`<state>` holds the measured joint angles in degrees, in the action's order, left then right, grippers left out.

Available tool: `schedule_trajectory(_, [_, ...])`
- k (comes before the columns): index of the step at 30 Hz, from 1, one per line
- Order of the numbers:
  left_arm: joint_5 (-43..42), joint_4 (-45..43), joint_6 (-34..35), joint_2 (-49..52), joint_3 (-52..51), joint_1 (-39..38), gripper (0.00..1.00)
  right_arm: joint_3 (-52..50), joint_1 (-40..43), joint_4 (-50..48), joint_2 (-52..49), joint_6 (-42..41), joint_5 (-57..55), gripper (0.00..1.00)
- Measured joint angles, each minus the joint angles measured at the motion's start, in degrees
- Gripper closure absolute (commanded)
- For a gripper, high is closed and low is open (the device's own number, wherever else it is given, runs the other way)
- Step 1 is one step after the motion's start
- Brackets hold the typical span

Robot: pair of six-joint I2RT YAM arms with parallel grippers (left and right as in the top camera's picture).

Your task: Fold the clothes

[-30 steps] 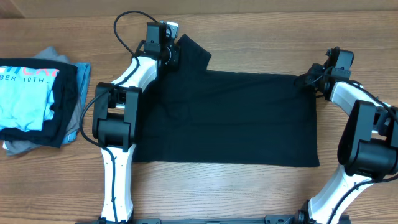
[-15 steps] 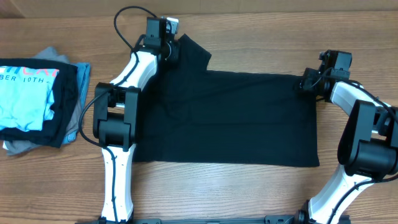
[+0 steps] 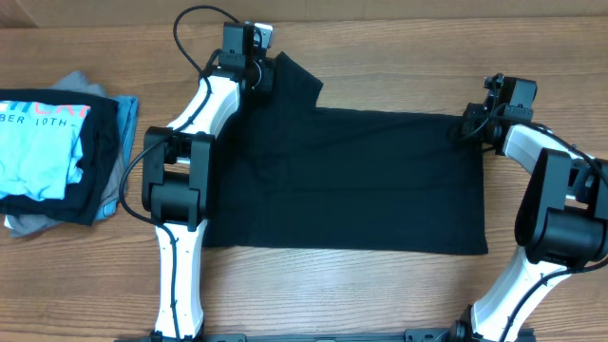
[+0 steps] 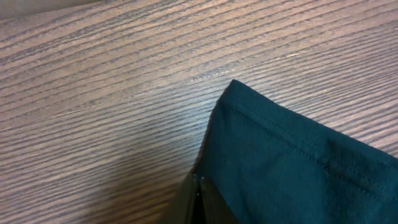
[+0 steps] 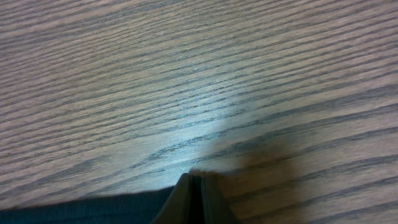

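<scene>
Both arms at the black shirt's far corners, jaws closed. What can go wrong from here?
1. Right gripper: jaws shut at the very edge of the black T-shirt; only a sliver shows beside them, so it may slip free on lifting.
2. Left gripper pinches just the shirt's edge near the sleeve; an uneven lift would skew the fold.

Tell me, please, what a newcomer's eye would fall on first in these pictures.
A black soft-fabric garment lies flat across the wooden table, with the left gripper and right gripper shut on its far corners. At the left edge sits a pile topped by a light blue T-shirt with white lettering.
</scene>
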<state>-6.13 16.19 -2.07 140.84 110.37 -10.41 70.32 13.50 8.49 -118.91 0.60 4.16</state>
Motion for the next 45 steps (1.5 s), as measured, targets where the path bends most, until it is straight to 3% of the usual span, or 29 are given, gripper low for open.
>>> schedule_trajectory(8, [0.0, 5.9, 0.0, 0.1, 4.2, 0.0, 0.96, 0.0, 0.0, -0.2, 0.0, 0.0, 0.1, 0.96])
schedule_trajectory(9, [0.0, 6.8, 0.0, 0.1, 5.1, 0.0, 0.81, 0.0, 0.0, -0.3, 0.0, 0.0, 0.1, 0.96])
schedule_trajectory(10, [0.0, 7.5, 0.0, 0.1, 6.2, 0.0, 0.59, 0.0, 0.0, -0.3, -0.1, 0.0, 0.1, 0.96])
schedule_trajectory(11, [0.0, 8.0, -0.2, 0.1, 7.2, 0.0, 0.48, 0.0, 0.0, -0.3, -0.1, 0.0, 0.1, 0.96])
schedule_trajectory(14, [-0.6, 8.5, 0.0, 0.1, 9.2, 0.0, 0.49, 0.0, 0.0, -0.3, -0.1, 0.0, 0.1, 0.96])
schedule_trajectory(20, [-2.7, 10.4, -0.4, 0.1, 9.4, 0.0, 0.40, 0.0, 0.0, -0.4, -0.1, 0.0, 0.1, 0.96])
schedule_trajectory(28, [-2.1, 9.6, -1.6, 1.6, 9.4, -0.6, 0.52, 0.0, 0.0, -0.3, -0.1, 0.0, 0.1, 0.96])
schedule_trajectory(35, [0.6, 7.6, -2.8, 6.3, 9.9, -1.9, 0.53, 0.0, 0.0, -0.1, -0.1, 0.0, 0.2, 0.96])
schedule_trajectory(41, [0.8, 7.4, -2.9, 6.5, 10.0, -2.0, 0.90, 0.0, 0.0, -0.1, -0.1, 0.0, 0.2, 0.96])
schedule_trajectory(45, [1.0, 7.4, -2.9, 6.5, 10.0, -2.0, 0.96, 0.0, 0.0, -0.1, -0.1, 0.0, 0.1, 0.96])
